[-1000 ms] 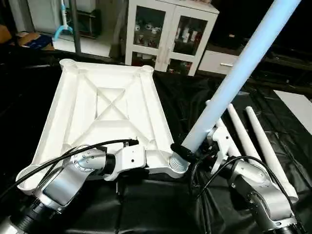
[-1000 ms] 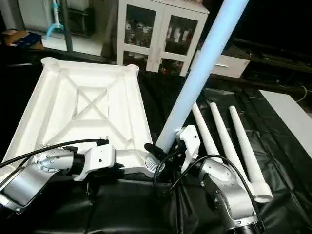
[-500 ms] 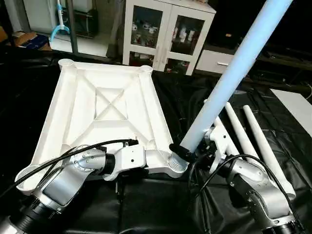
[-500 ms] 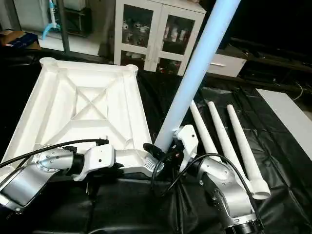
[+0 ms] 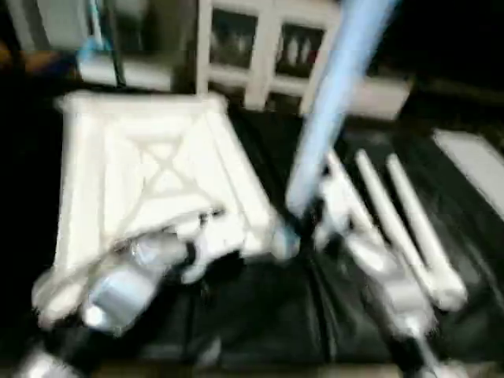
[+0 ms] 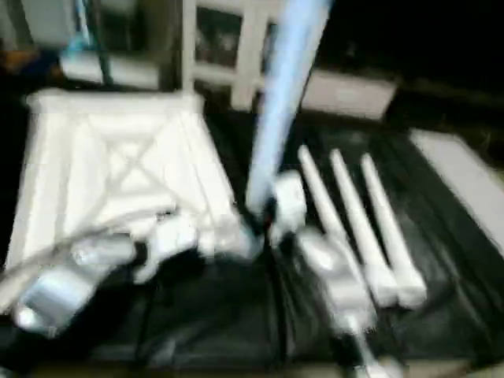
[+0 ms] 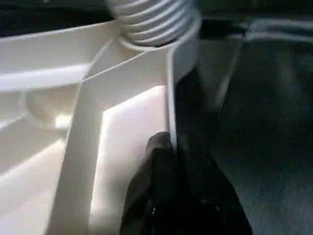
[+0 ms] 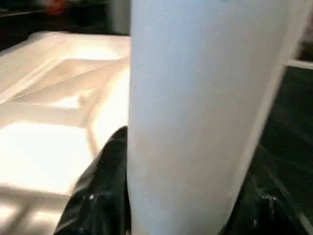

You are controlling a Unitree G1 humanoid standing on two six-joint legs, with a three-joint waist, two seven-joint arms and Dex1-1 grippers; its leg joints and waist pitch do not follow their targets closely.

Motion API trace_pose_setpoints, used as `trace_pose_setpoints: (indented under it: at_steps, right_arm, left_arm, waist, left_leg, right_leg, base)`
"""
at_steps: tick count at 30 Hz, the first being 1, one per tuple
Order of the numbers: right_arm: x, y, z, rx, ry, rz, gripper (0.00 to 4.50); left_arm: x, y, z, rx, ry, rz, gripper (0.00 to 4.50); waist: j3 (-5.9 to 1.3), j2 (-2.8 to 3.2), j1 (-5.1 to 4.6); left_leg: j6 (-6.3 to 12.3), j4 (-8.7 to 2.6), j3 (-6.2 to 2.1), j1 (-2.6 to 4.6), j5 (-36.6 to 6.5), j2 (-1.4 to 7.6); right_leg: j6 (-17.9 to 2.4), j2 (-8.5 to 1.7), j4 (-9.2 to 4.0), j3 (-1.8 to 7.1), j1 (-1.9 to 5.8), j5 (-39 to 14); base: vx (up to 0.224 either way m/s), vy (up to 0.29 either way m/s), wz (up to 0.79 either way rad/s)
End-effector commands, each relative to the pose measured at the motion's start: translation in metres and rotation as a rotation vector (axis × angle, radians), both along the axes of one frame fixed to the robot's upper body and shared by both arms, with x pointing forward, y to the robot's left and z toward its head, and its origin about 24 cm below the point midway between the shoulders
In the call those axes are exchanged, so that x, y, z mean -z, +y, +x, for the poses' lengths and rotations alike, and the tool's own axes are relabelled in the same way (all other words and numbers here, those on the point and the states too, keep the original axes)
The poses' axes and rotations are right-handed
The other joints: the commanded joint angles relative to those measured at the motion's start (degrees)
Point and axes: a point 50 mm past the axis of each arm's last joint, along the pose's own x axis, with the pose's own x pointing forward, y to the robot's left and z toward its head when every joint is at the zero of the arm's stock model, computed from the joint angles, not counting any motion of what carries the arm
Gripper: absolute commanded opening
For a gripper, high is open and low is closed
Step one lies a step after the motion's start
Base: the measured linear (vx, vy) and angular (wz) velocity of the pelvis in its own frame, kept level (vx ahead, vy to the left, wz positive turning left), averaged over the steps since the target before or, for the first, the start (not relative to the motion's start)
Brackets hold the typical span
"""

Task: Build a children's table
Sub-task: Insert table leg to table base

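The white table top [image 5: 150,165] lies underside up, its X ribs showing. One long white leg [image 5: 331,102] rises steeply from the near right corner socket [image 5: 281,240]. In the left wrist view its threaded end [image 7: 151,19] sits in that socket. My right gripper [image 5: 311,216] is shut on the leg just above the socket, with a black finger [image 8: 105,186] on either side of the tube. My left gripper [image 7: 173,161] is shut on the top's near rim wall beside the socket. Three more legs [image 6: 354,213] lie side by side on the right.
Everything rests on a black cloth [image 5: 260,315]. A white cabinet with glass doors [image 5: 260,47] stands behind the table top. A flat white panel [image 5: 472,157] lies at the far right edge.
The whole picture has swung and blurred, so the head camera is moving. The held leg looks more upright than before. Both grips are unchanged.
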Motion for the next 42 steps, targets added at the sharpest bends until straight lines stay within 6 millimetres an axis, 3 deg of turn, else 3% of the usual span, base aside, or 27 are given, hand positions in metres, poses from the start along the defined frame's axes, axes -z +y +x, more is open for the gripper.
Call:
trace_pose_setpoints:
  at_steps: [1, 2, 3, 4, 5, 6, 7, 9, 17, 19, 21, 25, 28, 29, 30, 31, 33, 34, 36, 37, 38, 41, 42]
  right_arm:
    - [0.068, -0.065, -0.01, 0.388, 0.337, -0.24, 1.86]
    - [0.07, -0.068, -0.003, 0.513, 0.353, -0.297, 1.86]
    - [0.07, -0.069, -0.001, 0.547, 0.357, -0.311, 1.86]
    - [0.067, -0.069, 0.003, 0.611, 0.339, -0.34, 1.86]
    - [0.065, -0.068, 0.007, 0.64, 0.322, -0.355, 1.86]
    - [0.064, -0.066, 0.009, 0.66, 0.314, -0.36, 1.86]
    - [0.061, -0.065, 0.011, 0.668, 0.292, -0.367, 1.86]
    - [0.059, -0.064, 0.012, 0.67, 0.274, -0.365, 1.86]
    - [0.04, -0.052, 0.02, 0.657, 0.137, -0.265, 1.86]
    - [0.013, -0.03, 0.029, 0.536, 0.035, -0.004, 1.86]
    - [0.008, -0.027, 0.031, 0.52, 0.016, 0.032, 1.86]
    - [-0.03, -0.02, 0.033, 0.403, -0.139, 0.216, 1.86]
    - [-0.055, -0.019, 0.03, 0.253, -0.208, 0.323, 1.86]
    - [-0.057, -0.019, 0.029, 0.241, -0.211, 0.33, 1.86]
    - [-0.06, -0.02, 0.027, 0.173, -0.215, 0.327, 1.86]
    - [-0.06, -0.021, 0.026, 0.124, -0.211, 0.313, 1.86]
    - [-0.059, -0.022, 0.025, 0.093, -0.209, 0.301, 1.86]
    - [-0.054, -0.025, 0.025, 0.034, -0.189, 0.285, 1.86]
    - [-0.052, -0.026, 0.024, 0.017, -0.184, 0.279, 1.86]
    - [-0.048, -0.029, 0.025, -0.045, -0.166, 0.256, 1.86]
    - [-0.047, -0.03, 0.026, -0.071, -0.162, 0.244, 1.86]
    - [-0.051, -0.032, 0.03, -0.086, -0.163, 0.24, 1.86]
    - [-0.053, -0.032, 0.031, -0.082, -0.165, 0.24, 1.86]
  left_arm:
    - [-0.019, 0.008, 0.013, -0.165, -0.069, 0.013, 0.0]
    - [-0.024, -0.001, 0.018, -0.257, -0.08, -0.004, 0.0]
    - [-0.025, -0.003, 0.02, -0.283, -0.082, -0.01, 0.0]
    - [-0.028, -0.008, 0.023, -0.328, -0.102, -0.021, 0.0]
    - [-0.029, -0.011, 0.025, -0.351, -0.112, -0.026, 0.0]
    - [-0.029, -0.012, 0.026, -0.369, -0.119, -0.025, 0.0]
    - [-0.029, -0.012, 0.028, -0.384, -0.131, -0.023, 0.0]
    - [-0.03, -0.011, 0.029, -0.395, -0.136, -0.015, 0.0]
    - [-0.03, 0.006, 0.032, -0.43, -0.19, 0.029, 0.0]
    - [-0.029, 0.012, 0.03, -0.222, -0.298, 0.057, 0.0]
    - [-0.028, 0.013, 0.029, -0.183, -0.313, 0.063, 0.0]
    - [-0.018, 0.024, 0.023, -0.011, -0.336, 0.084, 0.0]
    - [-0.012, 0.039, 0.021, 0.041, -0.328, 0.104, 0.0]
    - [-0.011, 0.04, 0.021, 0.039, -0.329, 0.107, 0.0]
    - [-0.012, 0.044, 0.021, 0.044, -0.325, 0.094, 0.0]
    - [-0.014, 0.047, 0.021, 0.047, -0.331, 0.075, 0.0]
    - [-0.015, 0.047, 0.02, 0.059, -0.328, 0.051, 0.0]
    - [-0.017, 0.048, 0.018, 0.089, -0.333, 0.027, 0.0]
    - [-0.017, 0.047, 0.017, 0.104, -0.326, 0.013, 0.0]
    - [-0.018, 0.044, 0.012, 0.157, -0.308, -0.036, 0.0]
    - [-0.018, 0.043, 0.009, 0.183, -0.291, -0.066, 0.0]
    - [-0.017, 0.037, 0.003, 0.233, -0.266, -0.139, 0.0]
    - [-0.017, 0.035, 0.001, 0.241, -0.249, -0.16, 0.29]
  waist:
    - [-1.65, 2.24, -2.12]
    - [-1.29, 2.76, -2.07]
    - [-1.23, 2.89, -2.24]
    - [-1.17, 2.45, -2.25]
    - [-1.18, 1.47, -1.76]
    - [-1.23, 1.22, -1.46]
    - [-1.54, 0.93, -1.5]
    - [-1.73, 1.25, -1.56]
    - [-2.03, 1.25, -1.05]
    - [-2.28, 1.21, -1.13]
    - [-2.3, 1.57, -1.24]
    - [-2.49, 1.9, -0.92]
    - [-2.43, 1.47, -0.73]
    - [-2.52, 1.58, -0.85]
    - [-2.48, 0.96, -0.92]
    - [-2.34, 1.48, -0.72]
    - [-2.2, 1.51, -0.63]
    - [-2.15, 0.44, -0.38]
    - [-2.13, 0.96, -0.03]
    - [-2.13, 0.24, 0.2]
    - [-2.06, 0.44, 0.4]
    - [-2.21, 0.26, 0.91]
    - [-2.24, 0.38, 1.16]
  left_leg:
    - [-6.99, -7.76, -1.06, 2.41, -5.3, 5.62]
    - [-7.52, -8.4, -0.05, 2.35, -14.2, 5.13]
    - [-7.99, -8.39, 0.44, 2.48, -17.7, 4.93]
    - [-7.82, -8.35, 0.77, 2.43, -20.5, 4.72]
    - [-6.84, -8.14, 1.41, 2.46, -22.8, 4.47]
    - [-5.7, -7.96, 1.82, 2.13, -22.2, 4.27]
    - [-4.87, -8.16, 1.88, 1.43, -19.2, 4.38]
    - [-4.49, -8.47, 1.86, 0.66, -13.4, 4.69]
    - [-1.51, -8.12, 2.89, 0.99, -4.2, 4.38]
    - [0.17, -8.07, 2.9, 0.85, -3.6, 4.37]
    - [0.95, -8.0, 2.95, 1.18, -2.2, 4.53]
    - [1.36, -7.62, 3.28, 1.7, 3.7, 4.51]
    - [2.27, -7.65, 3.53, 1.51, 2.8, 4.22]
    - [2.38, -7.71, 3.44, 1.43, 2.7, 4.38]
    - [2.53, -7.7, 3.58, 1.41, 2.3, 4.48]
    - [2.62, -7.71, 3.66, 1.66, 1.2, 4.64]
    - [2.11, -7.75, 3.88, 1.83, 0.1, 4.8]
    - [2.22, -7.63, 4.06, 1.73, -0.9, 4.69]
    - [1.77, -7.66, 4.15, 1.79, -0.9, 4.79]
    - [2.11, -7.52, 4.19, 1.58, -0.7, 4.7]
    - [2.31, -7.51, 4.3, 1.72, -0.4, 4.73]
    - [2.77, -7.31, 4.52, 1.76, 2.1, 4.65]
    - [3.0, -7.24, 4.64, 1.92, 2.8, 4.66]
  right_leg:
    - [-10.3, -1.59, -4.58, 3.1, 0.59, 4.6]
    - [-11.2, -2.12, -5.55, 3.46, 0.77, 1.9]
    - [-11.2, -2.33, -5.96, 3.7, 0.46, -1.0]
    - [-10.7, -2.47, -6.79, 3.82, 0.42, -4.9]
    - [-9.0, -2.97, -7.74, 4.39, 0.12, -11.9]
    - [-7.4, -3.29, -8.43, 4.81, 0.15, -16.0]
    - [-6.3, -3.43, -8.27, 4.97, 0.59, -14.9]
    - [-5.9, -3.1, -7.73, 4.79, 1.13, -8.2]
    - [-8.2, -2.7, -6.69, 4.78, 1.92, 8.8]
    - [-8.6, -2.73, -6.37, 4.78, 2.35, 11.1]
    - [-9.0, -2.54, -6.1, 4.76, 2.21, 13.1]
    - [-10.3, -2.2, -5.39, 4.71, 2.39, 19.0]
    - [-10.4, -2.21, -5.51, 5.01, 2.78, 18.7]
    - [-10.5, -2.33, -5.37, 5.08, 2.85, 18.1]
    - [-10.6, -2.36, -5.48, 5.12, 2.77, 17.4]
    - [-11.1, -2.52, -5.56, 5.25, 2.51, 15.4]
    - [-11.8, -2.49, -5.78, 5.32, 2.2, 12.4]
    - [-12.2, -2.43, -5.97, 5.36, 2.21, 10.6]
    - [-12.3, -2.58, -5.85, 5.52, 2.02, 9.1]
    - [-12.6, -2.62, -5.74, 5.46, 2.08, 8.5]
    - [-12.7, -2.54, -5.81, 5.51, 1.87, 8.1]
    - [-12.8, -2.32, -5.48, 5.63, 1.86, 10.3]
    - [-13.0, -2.34, -5.37, 5.65, 1.72, 11.2]
  base:
    - [-0.065, 0.006, 0.18]
    - [-0.067, -0.001, 0.19]
    - [-0.093, -0.003, 0.24]
    - [0.0, 0.0, 0.0]
    - [0.0, 0.0, 0.0]
    - [0.0, 0.0, 0.0]
    - [0.0, 0.0, 0.0]
    - [0.0, 0.0, 0.0]
    - [0.0, 0.0, 0.0]
    - [0.0, 0.0, 0.0]
    - [0.0, 0.0, 0.0]
    - [0.0, 0.0, 0.0]
    - [0.0, 0.0, 0.0]
    - [0.0, 0.0, 0.0]
    - [0.0, 0.0, 0.0]
    - [0.0, 0.0, 0.0]
    - [0.0, 0.0, 0.0]
    - [0.0, 0.0, 0.0]
    - [0.0, 0.0, 0.0]
    - [0.0, 0.0, 0.0]
    - [0.0, 0.0, 0.0]
    - [0.0, 0.0, 0.0]
    - [0.0, 0.0, 0.0]
